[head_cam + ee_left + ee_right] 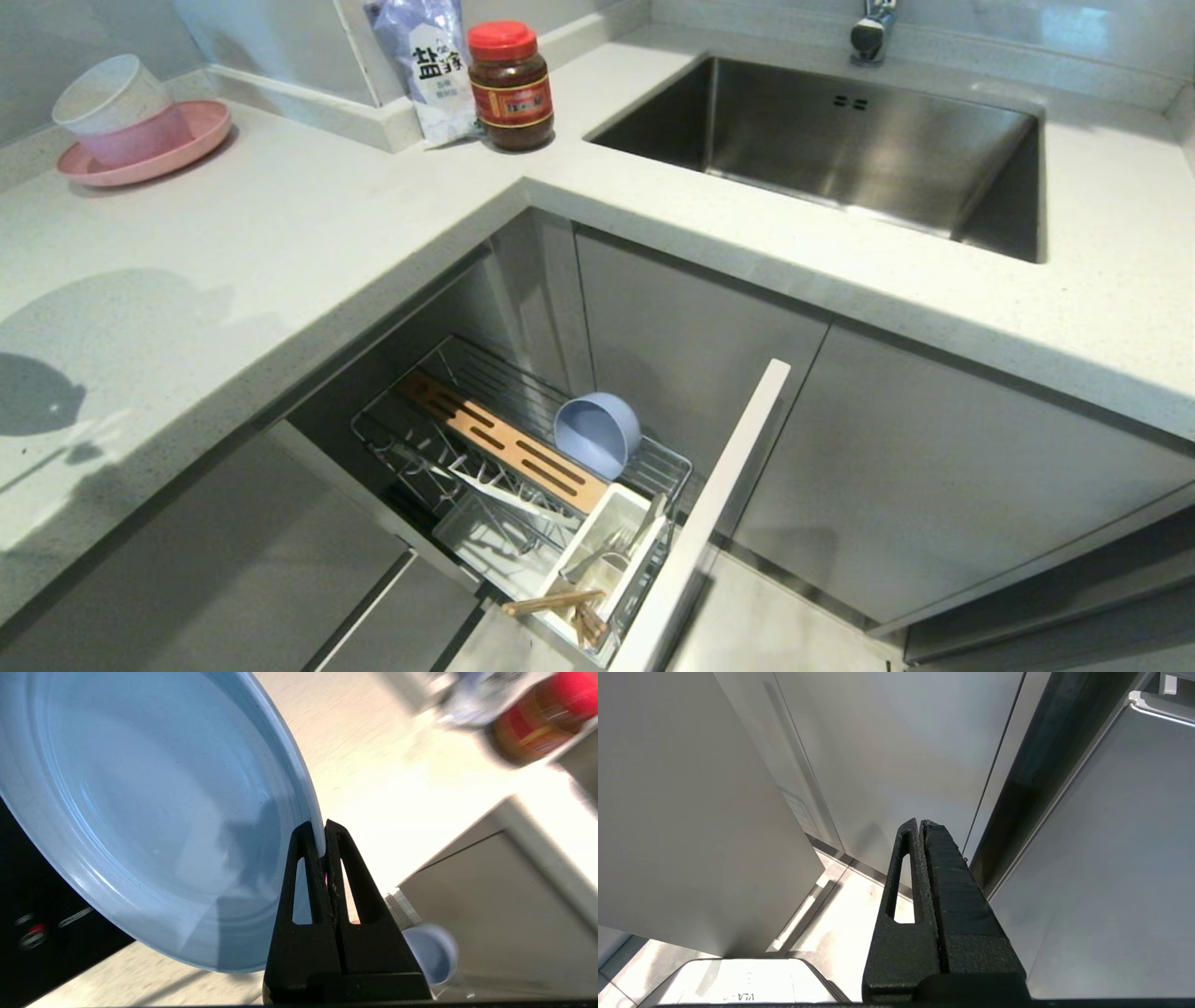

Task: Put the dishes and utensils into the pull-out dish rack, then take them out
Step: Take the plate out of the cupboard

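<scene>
Left gripper (324, 833), clamped on light-blue plate (154, 798) rim; pull-out dish rack (523, 448) lies below, bowl (432, 952) inside.

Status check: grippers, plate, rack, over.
Left gripper shut on plate rim, above counter. Right gripper shut, empty, parked. Rack open, holds bowl. Nothing blocking.
</scene>
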Robot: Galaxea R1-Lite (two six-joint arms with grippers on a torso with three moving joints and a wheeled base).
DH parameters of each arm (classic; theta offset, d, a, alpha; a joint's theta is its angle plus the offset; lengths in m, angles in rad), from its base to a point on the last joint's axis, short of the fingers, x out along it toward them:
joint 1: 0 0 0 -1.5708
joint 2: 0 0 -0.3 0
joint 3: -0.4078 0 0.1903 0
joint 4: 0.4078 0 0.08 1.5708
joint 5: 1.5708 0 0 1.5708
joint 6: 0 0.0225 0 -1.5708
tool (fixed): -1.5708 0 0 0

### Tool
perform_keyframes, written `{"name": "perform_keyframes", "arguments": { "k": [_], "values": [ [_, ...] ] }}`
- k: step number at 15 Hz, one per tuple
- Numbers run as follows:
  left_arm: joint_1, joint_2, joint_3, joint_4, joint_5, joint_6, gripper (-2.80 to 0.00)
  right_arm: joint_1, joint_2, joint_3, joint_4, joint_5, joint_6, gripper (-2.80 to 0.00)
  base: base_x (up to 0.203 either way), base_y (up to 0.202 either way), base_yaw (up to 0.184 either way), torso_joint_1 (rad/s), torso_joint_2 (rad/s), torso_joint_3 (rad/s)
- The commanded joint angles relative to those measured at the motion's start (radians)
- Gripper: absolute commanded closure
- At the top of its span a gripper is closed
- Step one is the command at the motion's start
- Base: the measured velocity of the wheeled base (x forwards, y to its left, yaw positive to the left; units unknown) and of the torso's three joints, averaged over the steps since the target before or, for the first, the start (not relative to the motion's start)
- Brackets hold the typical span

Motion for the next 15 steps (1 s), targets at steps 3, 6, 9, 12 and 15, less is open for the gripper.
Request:
{"name": "perform_keyframes", "arguments": {
  "k": [3,6,9,12,15],
  "values": [
    [0.068,0.186,-0.234,0.315,-0.086,-0.006,0.00,0.000,-0.004,0.002,0.000,0.000,0.000,0.00,0.000,0.000,0.000,0.000,0.00,0.000],
    [0.078,0.280,-0.309,0.407,-0.097,-0.016,0.00,0.001,-0.004,0.002,0.000,0.000,0.000,0.00,0.000,0.000,0.000,0.000,0.00,0.000],
    [0.078,0.335,-0.319,0.409,-0.059,0.102,0.00,0.001,-0.004,0.002,0.000,0.000,0.000,0.00,0.000,0.000,0.000,0.000,0.00,0.000],
    [0.078,0.374,-0.319,0.413,0.025,0.155,0.00,0.001,-0.004,0.002,0.000,0.000,0.000,0.00,0.000,0.000,0.000,0.000,0.00,0.000],
    [0.060,0.410,-0.319,0.402,0.063,0.274,0.00,0.000,-0.004,0.002,0.000,0.000,0.000,0.00,0.000,0.000,0.000,0.000,0.00,0.000]
  ]
}}
